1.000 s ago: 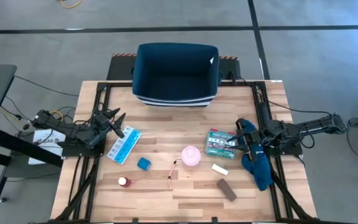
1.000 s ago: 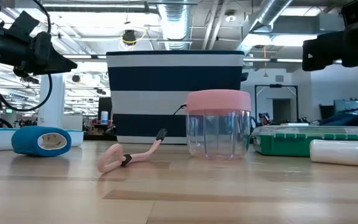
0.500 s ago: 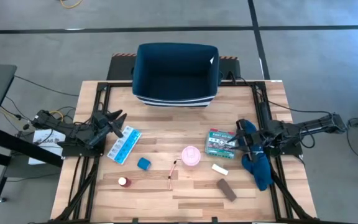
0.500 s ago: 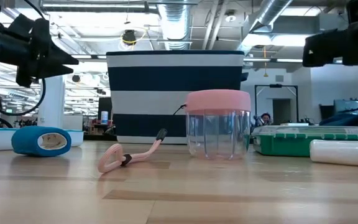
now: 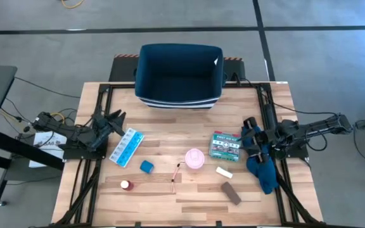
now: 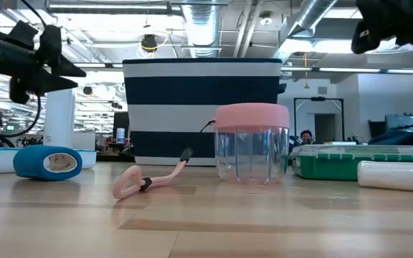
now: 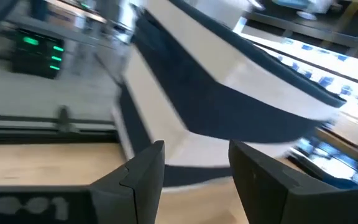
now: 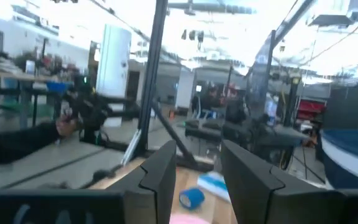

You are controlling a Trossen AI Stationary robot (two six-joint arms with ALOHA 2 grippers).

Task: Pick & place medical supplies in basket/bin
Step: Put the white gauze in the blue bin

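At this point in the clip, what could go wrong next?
The right gripper, jaws open, hangs beside the dark-blue cloth and could snag it instead of the green first-aid box. The clear pink-lidded cup stands upright and could tip. The bin is soft-sided, so a drop might clip its rim.

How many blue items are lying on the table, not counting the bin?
3: the pill organiser by the left gripper, the blue bandage roll just nearer the front, and the dark-blue cloth under the right arm.
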